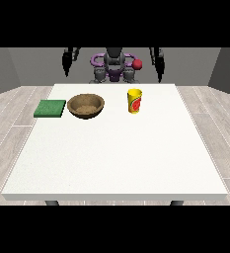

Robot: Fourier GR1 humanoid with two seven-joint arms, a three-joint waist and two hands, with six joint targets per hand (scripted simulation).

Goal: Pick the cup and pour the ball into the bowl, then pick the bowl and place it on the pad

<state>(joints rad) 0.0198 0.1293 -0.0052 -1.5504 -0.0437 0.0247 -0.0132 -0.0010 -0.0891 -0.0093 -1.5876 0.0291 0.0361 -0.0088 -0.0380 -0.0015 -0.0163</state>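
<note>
Both hands hang beside the robot behind the desk (111,148), touching nothing: the hand at the view's left (66,63) and the hand at the view's right (160,64). Whether their fingers are spread or curled cannot be told. The yellow cup (134,101) stands upright just right of the brown bowl (86,105), and the green pad (50,108) lies beside the bowl's left.

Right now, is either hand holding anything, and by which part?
Nothing is held. Both hands hang beside the robot, away from the cup and bowl.

Even, bright light; soft shadows under the bowl (86,105) and cup (134,101); no glare.
</note>
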